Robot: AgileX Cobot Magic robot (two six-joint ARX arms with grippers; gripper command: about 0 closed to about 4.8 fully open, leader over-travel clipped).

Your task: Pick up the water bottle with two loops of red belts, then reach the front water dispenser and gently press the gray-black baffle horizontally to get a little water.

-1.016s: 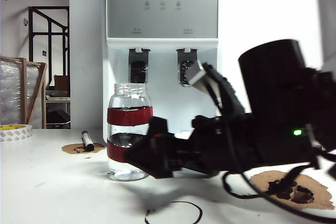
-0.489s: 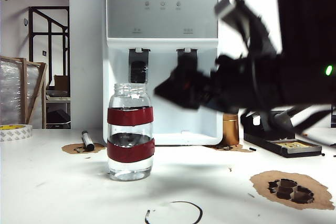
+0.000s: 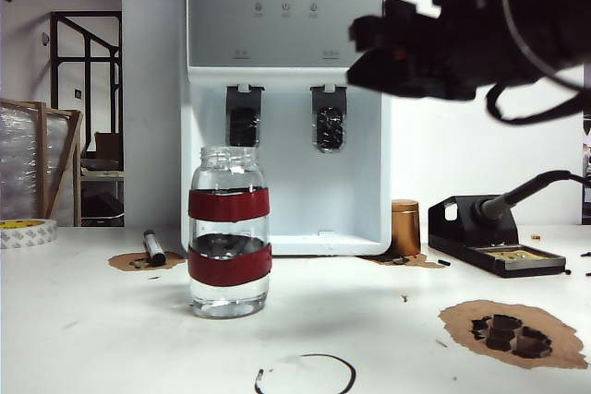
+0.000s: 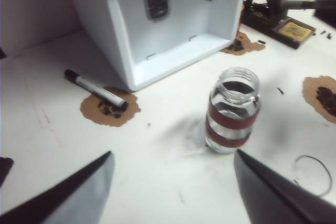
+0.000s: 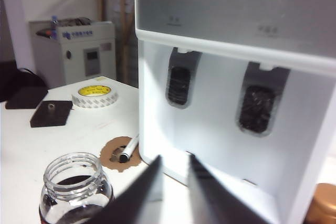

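The water bottle (image 3: 229, 232) stands upright on the white table with two red bands and a little water inside, and nothing touches it. It also shows in the wrist views as a bottle (image 4: 232, 111) and a bottle rim (image 5: 73, 187). Behind it rises the white water dispenser (image 3: 286, 89), with the gray-black baffle (image 3: 330, 126) on the right of its bay. My right gripper (image 3: 360, 51) hangs high, right of the baffle and above it. Its fingers (image 5: 175, 161) are drawn almost together on nothing. My left gripper (image 4: 173, 153) is open above the table, short of the bottle.
A smoother left paddle (image 3: 243, 125) sits beside the baffle. A marker (image 3: 153, 248) lies left of the bottle, with a tape roll (image 3: 26, 231) at the far left. A copper cylinder (image 3: 404, 228) and a soldering station (image 3: 494, 246) stand right of the dispenser. A brown patch (image 3: 512, 332) marks the front right.
My right arm has swung up from table level beside the bottle to high at the right, and its jaws have closed in. The bottle stayed put.
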